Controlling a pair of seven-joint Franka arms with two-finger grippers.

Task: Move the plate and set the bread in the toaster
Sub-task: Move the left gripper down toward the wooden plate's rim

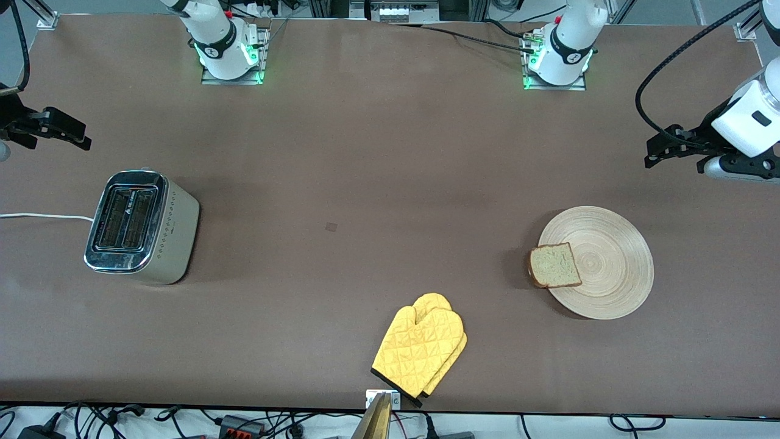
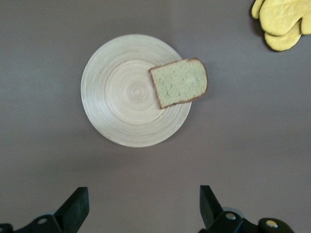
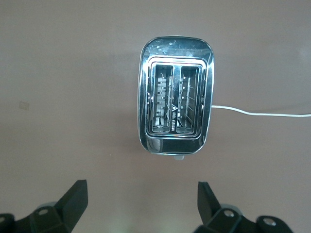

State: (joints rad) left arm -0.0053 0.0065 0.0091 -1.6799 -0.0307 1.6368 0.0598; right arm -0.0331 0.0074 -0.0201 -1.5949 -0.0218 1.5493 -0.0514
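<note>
The pale wood plate lies on the table toward the left arm's end; it also shows in the left wrist view. The brown bread slice rests on the plate's rim and overhangs it toward the toaster; it also shows in the left wrist view. The chrome-topped toaster stands toward the right arm's end, both slots empty, as the right wrist view shows. My left gripper is open and empty, up in the air beside the plate. My right gripper is open and empty, up in the air beside the toaster.
A yellow oven mitt lies near the table's front edge, between plate and toaster; it shows in the left wrist view too. The toaster's white cord runs off the table's end.
</note>
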